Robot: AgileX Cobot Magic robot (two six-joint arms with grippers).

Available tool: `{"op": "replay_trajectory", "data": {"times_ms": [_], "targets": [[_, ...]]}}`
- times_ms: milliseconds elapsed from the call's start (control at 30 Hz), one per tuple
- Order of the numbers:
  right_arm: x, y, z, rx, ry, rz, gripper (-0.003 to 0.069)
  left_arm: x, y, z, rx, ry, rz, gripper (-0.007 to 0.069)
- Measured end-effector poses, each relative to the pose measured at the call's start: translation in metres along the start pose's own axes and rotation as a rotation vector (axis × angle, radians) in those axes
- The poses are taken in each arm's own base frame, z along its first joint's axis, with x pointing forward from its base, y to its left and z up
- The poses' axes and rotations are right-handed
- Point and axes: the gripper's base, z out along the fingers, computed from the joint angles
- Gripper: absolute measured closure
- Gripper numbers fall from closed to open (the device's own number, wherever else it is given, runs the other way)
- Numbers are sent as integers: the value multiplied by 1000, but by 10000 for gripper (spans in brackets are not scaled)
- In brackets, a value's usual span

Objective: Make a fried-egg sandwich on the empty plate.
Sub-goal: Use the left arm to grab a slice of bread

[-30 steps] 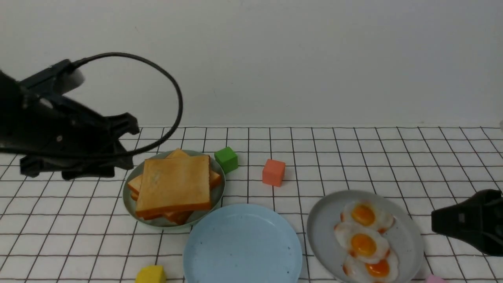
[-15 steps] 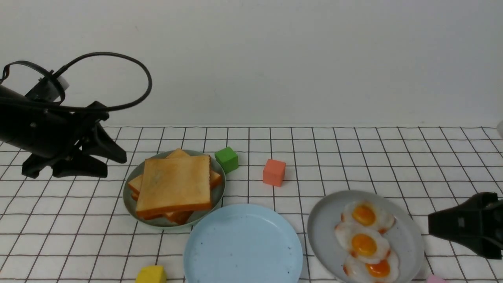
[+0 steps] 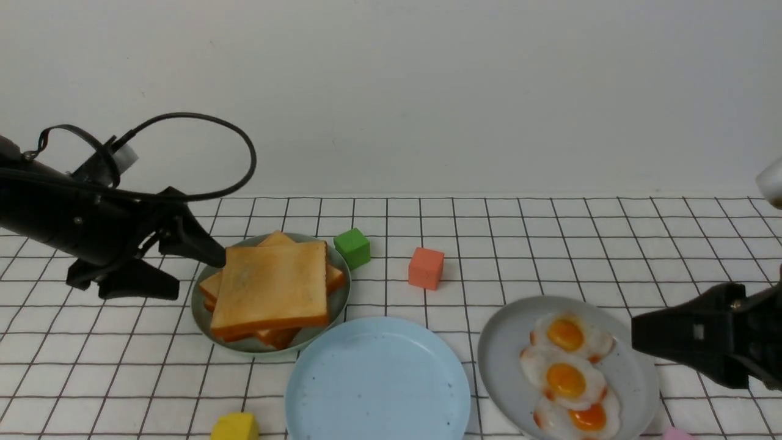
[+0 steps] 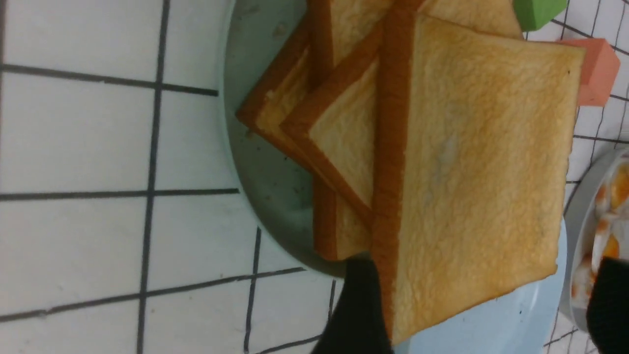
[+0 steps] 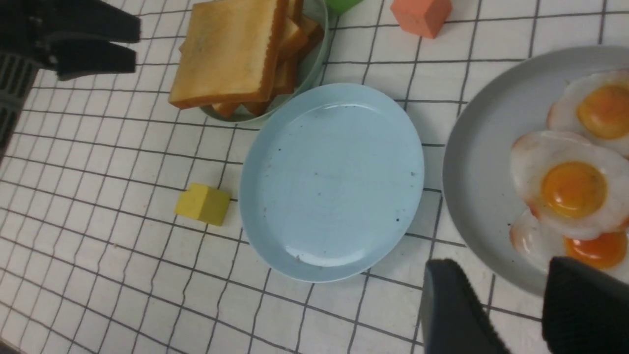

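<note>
A stack of golden toast slices [image 3: 272, 287] lies on a sage-green plate [image 3: 201, 311]. The empty sky-blue plate [image 3: 377, 379] sits in front of it, at the middle. Three fried eggs [image 3: 565, 379] lie on a grey plate [image 3: 507, 342] at the right. My left gripper [image 3: 201, 276] is open at the stack's left side, with its upper finger near the top slice's corner. In the left wrist view one finger [image 4: 358, 305] stands at the top slice's [image 4: 471, 162] crust. My right gripper [image 3: 638, 339] is open and empty at the grey plate's right rim [image 5: 471, 196].
A green cube [image 3: 352, 247] and an orange cube [image 3: 426, 267] stand behind the plates. A yellow cube [image 3: 235, 426] lies at the front left of the blue plate. A small pink thing [image 3: 677, 434] peeks in at the front right. A wall bounds the far side.
My left gripper has come down to the toast stack, and its jaws have spread wider. My right gripper has slid left to the grey plate's rim.
</note>
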Motion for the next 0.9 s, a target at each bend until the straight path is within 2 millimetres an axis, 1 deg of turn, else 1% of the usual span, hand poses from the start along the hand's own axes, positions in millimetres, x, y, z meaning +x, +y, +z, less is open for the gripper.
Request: {"op": "replay_trajectory", "data": {"times_ms": [167,200,233,267,333,467,567,633,700,733,767,833,900], "targets": [[0,3,0,-28,-4,-13,364,-3,11,22,46,44,-4,119],[0,3,0,-30,-4,-14,364,-3,15,26,46,54,-11,127],[0,3,0,-30,-4,-13,364,-3,15,26,46,54,-11,128],[0,3,0,-32,-4,-13,364,-3,19,33,45,70,-23,135],[0,3,0,-35,-5,-12,364,-3,23,38,47,83,-36,139],[0,3,0,-35,-5,-11,364,-3,27,46,60,92,-54,142],[0,3,0,-35,-5,-11,364,-4,27,46,70,85,-45,166],[-1,3,0,-35,-6,-11,364,-4,26,46,75,82,-30,232],[-1,3,0,-35,-6,-12,364,-4,27,46,74,83,-24,317],[-1,3,0,-35,-6,-12,364,-4,27,46,74,83,-24,327],[-1,3,0,-35,-6,-12,364,-4,27,46,74,82,-23,403],[-1,3,0,-35,-6,-12,364,-4,27,46,75,84,-22,519],[-1,3,0,-35,-6,-12,364,-3,26,46,81,94,-17,601]]}}
